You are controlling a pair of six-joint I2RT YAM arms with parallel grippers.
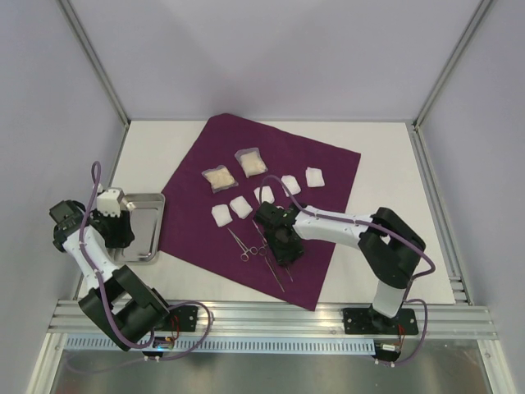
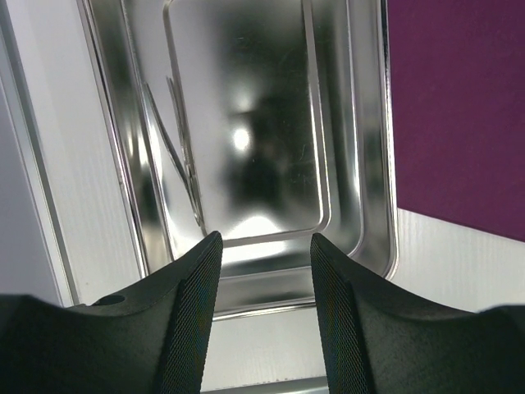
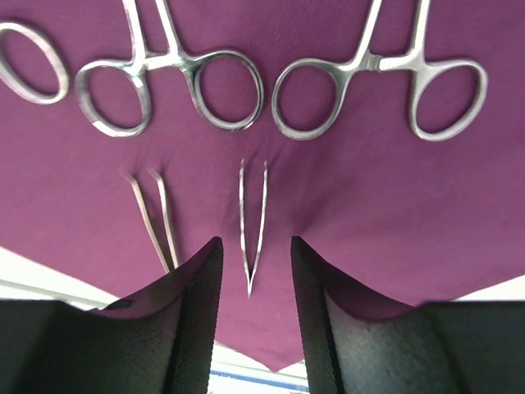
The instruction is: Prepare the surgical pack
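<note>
The surgical pack (image 1: 328,164) lies spread out as a large plum-purple sheet, also seen in the right wrist view (image 3: 369,213). On it lie white gauze pads (image 1: 241,207), two clear packets (image 1: 219,178), ring-handled forceps (image 3: 168,78) and two pairs of tweezers. My right gripper (image 1: 283,250) hovers low over the sheet's near part, open. One pair of tweezers (image 3: 252,222) lies on the cloth in line with the gap of the right gripper (image 3: 256,242). My left gripper (image 2: 265,238) is open and empty over the near end of the steel tray (image 2: 361,164).
The steel tray (image 1: 152,238) sits on the white table left of the sheet and shows a pair of tweezers inside. A second pair of tweezers (image 3: 156,217) lies just left of the right fingers. Aluminium frame rails run along the table's near edge (image 1: 271,316).
</note>
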